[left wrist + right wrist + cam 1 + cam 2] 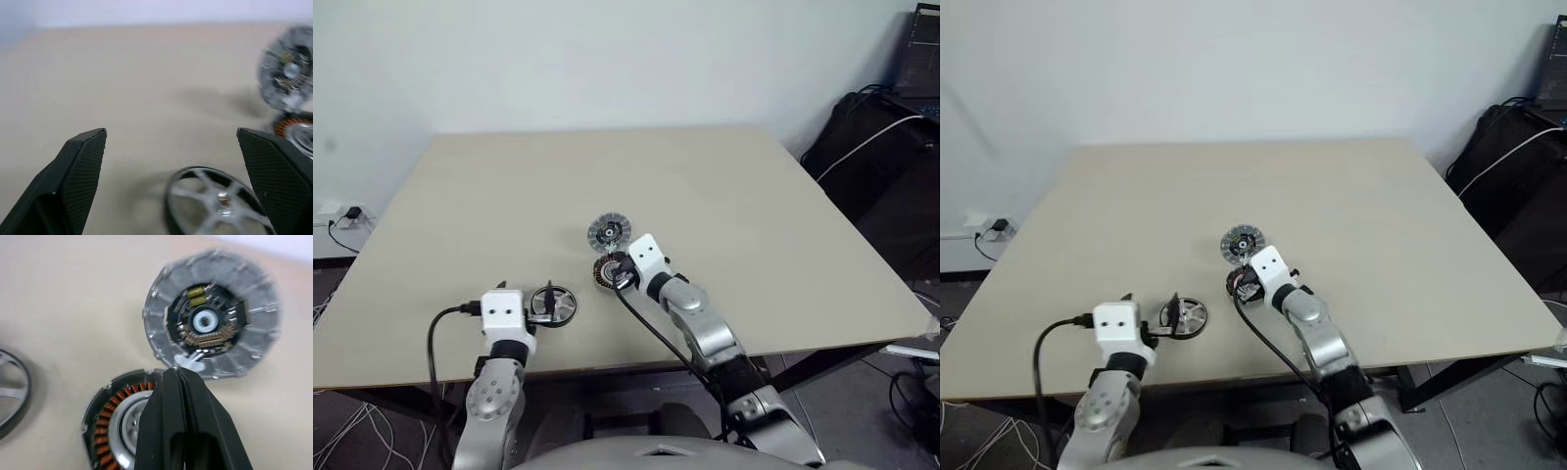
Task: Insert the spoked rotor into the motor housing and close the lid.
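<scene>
on the left, the left gripper (171,166) is held wide open, with the spoked rotor (554,305) lying flat on the table (754,215) between its fingers, ungripped. a late closing could be expected to push the wheel away. at centre, the right gripper (178,374) is pressed shut, empty, over the motor housing (110,426), which holds only its copper windings. the lid (212,323) lies just beyond.

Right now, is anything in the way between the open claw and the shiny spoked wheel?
No. The left gripper is open, with the spoked rotor lying on the table just ahead, near one finger. Nothing sits between them.
</scene>
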`<state>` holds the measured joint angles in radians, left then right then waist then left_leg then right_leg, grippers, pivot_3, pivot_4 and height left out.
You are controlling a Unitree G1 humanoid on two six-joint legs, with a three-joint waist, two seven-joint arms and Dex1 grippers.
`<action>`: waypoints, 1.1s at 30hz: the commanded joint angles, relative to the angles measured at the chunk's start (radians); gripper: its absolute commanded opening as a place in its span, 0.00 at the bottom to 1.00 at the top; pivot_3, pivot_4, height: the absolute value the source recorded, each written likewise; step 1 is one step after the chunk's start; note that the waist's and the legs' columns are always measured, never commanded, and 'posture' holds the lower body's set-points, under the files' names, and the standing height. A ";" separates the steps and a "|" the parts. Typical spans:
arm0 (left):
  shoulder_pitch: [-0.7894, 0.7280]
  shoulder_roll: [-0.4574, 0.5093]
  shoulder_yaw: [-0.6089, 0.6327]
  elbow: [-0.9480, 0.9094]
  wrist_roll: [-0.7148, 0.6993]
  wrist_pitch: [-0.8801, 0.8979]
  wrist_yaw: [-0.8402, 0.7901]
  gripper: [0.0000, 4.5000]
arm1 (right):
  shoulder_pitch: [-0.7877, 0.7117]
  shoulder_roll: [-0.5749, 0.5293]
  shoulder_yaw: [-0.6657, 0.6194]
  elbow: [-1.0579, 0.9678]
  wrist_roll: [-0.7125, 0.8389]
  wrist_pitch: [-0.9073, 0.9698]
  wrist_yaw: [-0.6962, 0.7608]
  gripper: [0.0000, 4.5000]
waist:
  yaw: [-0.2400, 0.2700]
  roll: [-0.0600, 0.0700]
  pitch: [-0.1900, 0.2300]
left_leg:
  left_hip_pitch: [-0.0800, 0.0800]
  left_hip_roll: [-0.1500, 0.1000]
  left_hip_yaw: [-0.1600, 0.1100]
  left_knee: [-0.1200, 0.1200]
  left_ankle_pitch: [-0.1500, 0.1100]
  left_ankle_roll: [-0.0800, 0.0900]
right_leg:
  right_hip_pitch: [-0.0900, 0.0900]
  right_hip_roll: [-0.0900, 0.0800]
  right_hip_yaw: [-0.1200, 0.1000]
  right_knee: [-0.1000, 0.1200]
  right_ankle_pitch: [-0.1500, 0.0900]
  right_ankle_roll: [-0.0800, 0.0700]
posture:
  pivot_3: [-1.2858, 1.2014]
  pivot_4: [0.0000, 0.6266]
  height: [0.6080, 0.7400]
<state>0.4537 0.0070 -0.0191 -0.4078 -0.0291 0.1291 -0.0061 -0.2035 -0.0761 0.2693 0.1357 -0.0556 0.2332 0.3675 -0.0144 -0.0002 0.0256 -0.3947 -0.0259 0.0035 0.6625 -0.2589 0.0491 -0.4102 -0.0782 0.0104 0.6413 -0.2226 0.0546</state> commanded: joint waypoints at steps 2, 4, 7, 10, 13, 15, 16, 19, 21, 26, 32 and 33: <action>0.041 -0.055 0.028 -0.022 -0.167 0.041 -0.046 1.00 | 0.062 -0.033 -0.006 -0.159 0.019 0.045 0.019 0.01 | 0.001 -0.001 0.001 | 0.000 0.000 0.000 0.001 0.000 0.000 | 0.000 0.000 0.000 0.000 -0.001 0.002 | 0.52 0.00 1.00; 0.064 -0.083 0.031 -0.015 -0.263 0.080 -0.082 1.00 | 0.092 -0.044 -0.011 -0.205 0.024 0.072 0.017 0.01 | 0.001 -0.002 0.001 | 0.000 0.000 0.000 0.002 0.000 0.000 | 0.001 0.000 0.000 0.000 -0.003 0.005 | 0.52 0.00 1.00; 0.074 -0.112 0.043 -0.009 -0.345 0.115 -0.097 1.00 | 0.121 -0.053 -0.022 -0.249 0.028 0.103 0.013 0.01 | 0.000 -0.004 0.003 | 0.000 0.000 0.000 0.002 0.000 0.000 | 0.001 0.000 0.000 0.000 -0.003 0.006 | 0.52 0.00 1.00; 0.059 -0.125 0.063 0.003 -0.408 0.160 -0.087 1.00 | 0.138 -0.057 -0.026 -0.269 0.030 0.120 0.006 0.01 | 0.001 -0.004 0.003 | 0.000 0.001 0.000 0.002 0.000 0.000 | 0.001 0.001 -0.001 0.001 -0.003 0.006 | 0.52 0.00 1.00; 0.032 -0.138 0.099 0.021 -0.459 0.199 -0.052 1.00 | 0.150 -0.059 -0.031 -0.286 0.038 0.131 -0.003 0.01 | 0.001 -0.005 0.003 | 0.000 0.000 0.000 0.002 0.000 0.000 | 0.001 0.004 -0.001 0.000 -0.003 0.006 | 0.52 0.00 1.00; 0.016 -0.140 0.118 0.031 -0.481 0.213 -0.037 1.00 | 0.155 -0.060 -0.034 -0.291 0.040 0.136 -0.013 0.01 | 0.002 -0.006 0.004 | 0.000 0.000 0.000 0.002 0.000 0.000 | 0.001 0.005 -0.001 0.000 -0.003 0.006 | 0.52 0.00 1.00; 0.011 -0.139 0.124 0.035 -0.492 0.218 -0.036 1.00 | 0.158 -0.060 -0.035 -0.293 0.042 0.138 -0.015 0.01 | 0.002 -0.006 0.004 | 0.000 0.000 0.000 0.003 0.000 0.000 | 0.001 0.005 -0.001 -0.001 -0.003 0.006 | 0.52 0.00 1.00; -0.005 -0.137 0.132 0.045 -0.536 0.236 -0.046 1.00 | 0.167 -0.062 -0.033 -0.299 0.042 0.141 -0.019 0.01 | 0.003 -0.006 0.004 | 0.000 0.000 0.000 0.002 0.000 0.000 | 0.001 0.005 -0.001 -0.002 -0.003 0.006 | 0.52 0.00 1.00; -0.015 -0.134 0.133 0.052 -0.564 0.250 -0.052 1.00 | 0.172 -0.061 -0.031 -0.303 0.042 0.143 -0.021 0.01 | 0.003 -0.006 0.004 | 0.000 0.000 0.000 0.002 0.000 0.000 | 0.001 0.004 -0.001 -0.002 -0.003 0.006 | 0.52 0.00 1.00; -0.034 -0.122 0.125 0.059 -0.612 0.266 -0.069 1.00 | 0.179 -0.059 -0.027 -0.308 0.042 0.148 -0.027 0.01 | 0.002 -0.006 0.004 | 0.000 0.000 0.000 0.002 0.000 0.000 | 0.001 0.004 -0.001 -0.001 -0.003 0.006 | 0.52 0.00 1.00; -0.068 -0.123 0.121 0.091 -0.677 0.293 -0.078 1.00 | 0.179 -0.057 -0.023 -0.306 0.043 0.149 -0.030 0.01 | 0.003 -0.006 0.004 | 0.000 0.000 0.000 0.002 0.000 0.000 | 0.001 0.004 -0.001 -0.001 -0.003 0.006 | 0.52 0.00 1.00; -0.074 -0.125 0.123 0.099 -0.690 0.299 -0.075 1.00 | 0.179 -0.056 -0.023 -0.306 0.042 0.149 -0.030 0.01 | 0.003 -0.006 0.004 | 0.000 0.000 0.000 0.002 0.000 0.000 | 0.001 0.004 -0.001 -0.001 -0.003 0.006 | 0.52 0.00 1.00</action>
<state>0.4078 -0.0749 0.1092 -0.3095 -0.6929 0.4241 -0.0736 -0.0150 -0.1369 0.2498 -0.1259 -0.0238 0.3834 0.3423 -0.0118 -0.0062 0.0293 -0.3948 -0.0258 0.0037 0.6647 -0.2589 0.0493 -0.4089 -0.0736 0.0097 0.6400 -0.2260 0.0603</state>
